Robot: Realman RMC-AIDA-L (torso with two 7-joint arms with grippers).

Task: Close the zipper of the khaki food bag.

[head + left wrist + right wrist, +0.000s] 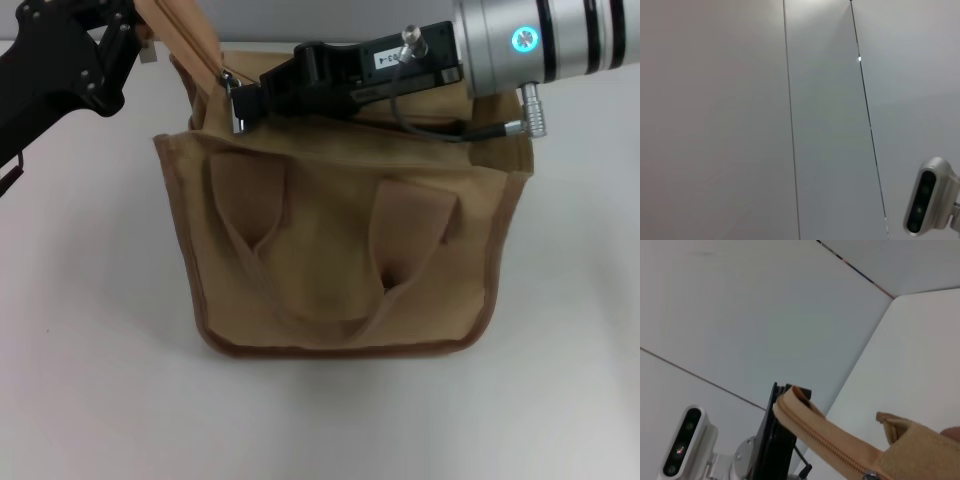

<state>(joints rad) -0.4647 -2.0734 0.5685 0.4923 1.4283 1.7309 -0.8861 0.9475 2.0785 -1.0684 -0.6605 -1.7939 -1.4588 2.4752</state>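
Observation:
The khaki food bag stands on the white table, one handle hanging down the near side. My left gripper is at the bag's far left corner, shut on the end of the zipper and holding that tan strip up and taut. The strip also shows in the right wrist view, running up into the left gripper's black fingers. My right gripper lies across the bag's top, its tips shut at the small silver pull tab near the left end. The bag's opening is hidden under the right arm.
The white table lies bare around the bag on the left, right and near sides. A grey panelled wall stands behind. A grey wrist camera housing shows in the left wrist view.

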